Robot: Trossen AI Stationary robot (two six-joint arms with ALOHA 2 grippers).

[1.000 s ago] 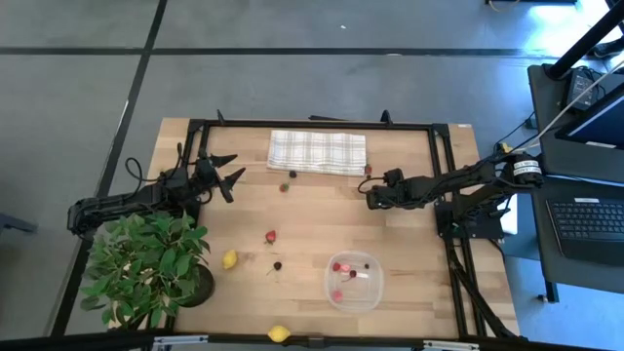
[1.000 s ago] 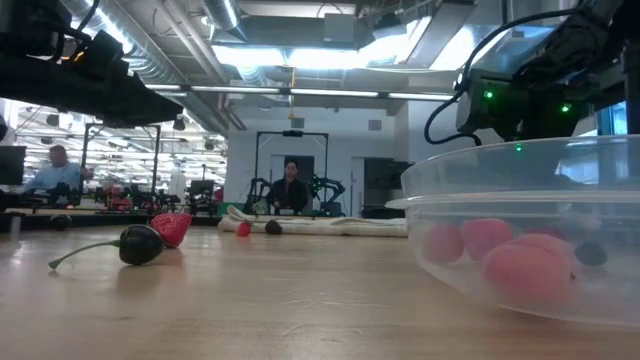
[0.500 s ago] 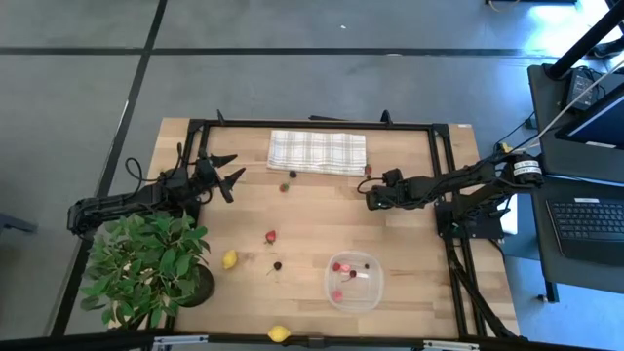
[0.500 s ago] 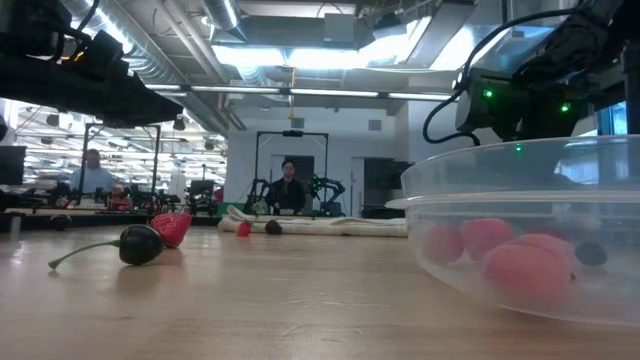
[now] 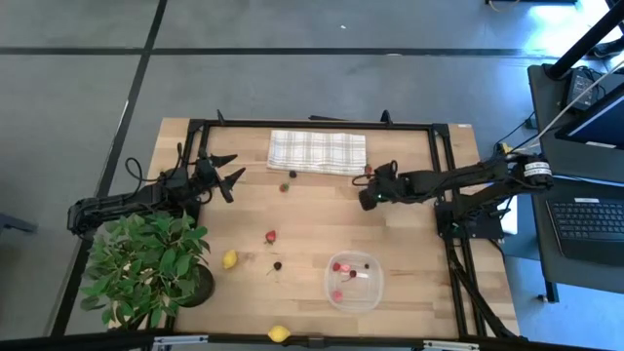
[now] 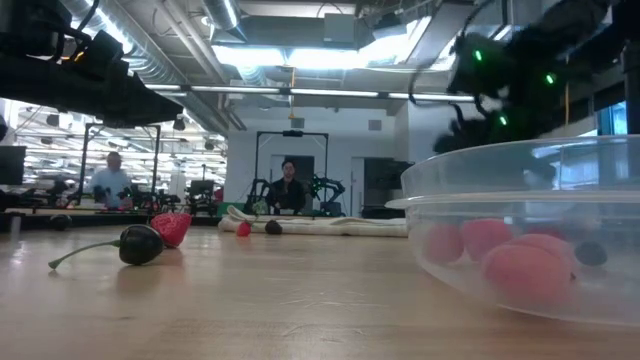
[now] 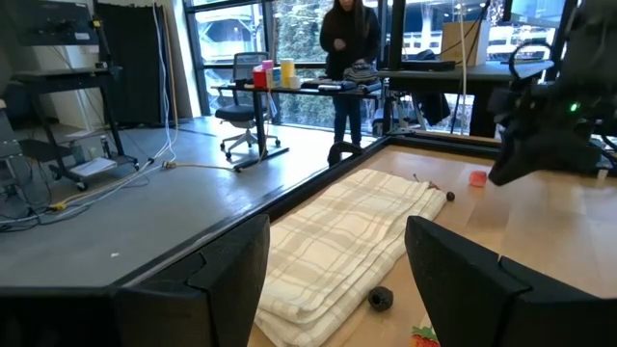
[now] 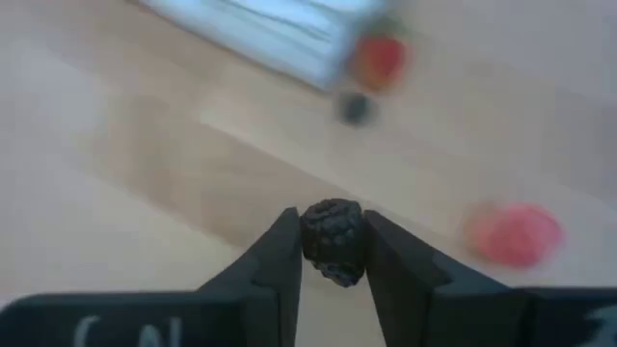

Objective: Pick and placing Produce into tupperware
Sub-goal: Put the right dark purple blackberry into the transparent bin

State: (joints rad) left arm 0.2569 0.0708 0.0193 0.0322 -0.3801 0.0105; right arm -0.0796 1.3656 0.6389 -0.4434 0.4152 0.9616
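A: What has changed since a second ago?

B: The right gripper (image 5: 365, 199) has shifted a little toward the table's middle and toward the checked white-grey cloth (image 5: 317, 152). Its two dark fingers (image 8: 275, 265) are now pinched on a small, bumpy black blackberry-like piece (image 8: 332, 241), carried above the pale wooden tabletop (image 5: 409, 292).

A: And the left one?

B: The left gripper (image 5: 227, 173) hasn't moved. It hangs near the far left of the table, beside the leafy green potted plant (image 5: 146, 263), jaws parted and holding nothing.

A: Where is the container?

B: The clear, rounded-square plastic tupperware (image 5: 354, 280) sits in the same place, near the front edge on the right arm's side. Through its smooth translucent wall (image 6: 520, 200) I see several soft pinkish-red round pieces (image 6: 527, 272) inside.

A: What else lies loose?

B: A glossy dark cherry-like berry with a thin stem (image 6: 142, 244) next to a red strawberry-like piece (image 6: 172, 227), mid-table. A yellow lemon-like fruit (image 5: 229, 259) lies by the plant, and another (image 5: 280, 333) at the front edge. Two tiny pieces rest against the folded cloth's edge (image 5: 289, 178).
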